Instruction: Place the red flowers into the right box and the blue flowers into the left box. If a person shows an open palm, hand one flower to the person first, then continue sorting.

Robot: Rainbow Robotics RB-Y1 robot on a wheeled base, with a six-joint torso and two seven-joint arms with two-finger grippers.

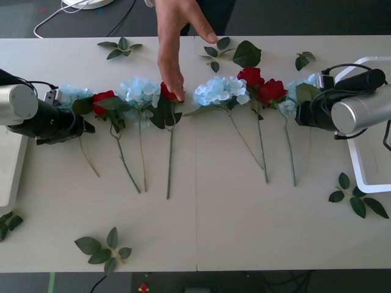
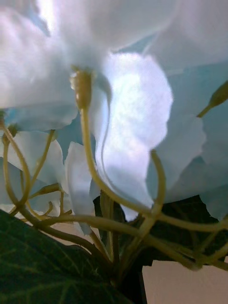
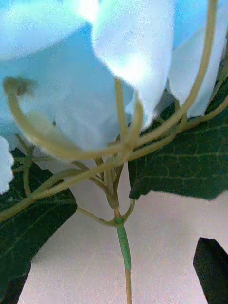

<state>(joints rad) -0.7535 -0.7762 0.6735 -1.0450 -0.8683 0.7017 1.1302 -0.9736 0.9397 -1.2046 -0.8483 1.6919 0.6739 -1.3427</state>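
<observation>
My front camera looks down on the worktop from above. Both wrist cameras sit right against pale-blue flower heads at opposite ends of that flower row, facing petals and stems.

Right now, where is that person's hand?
In the front view the person's hand reaches in from the far side of the table, left of centre, fingertips on a red rose between two blue flower clusters.
</observation>
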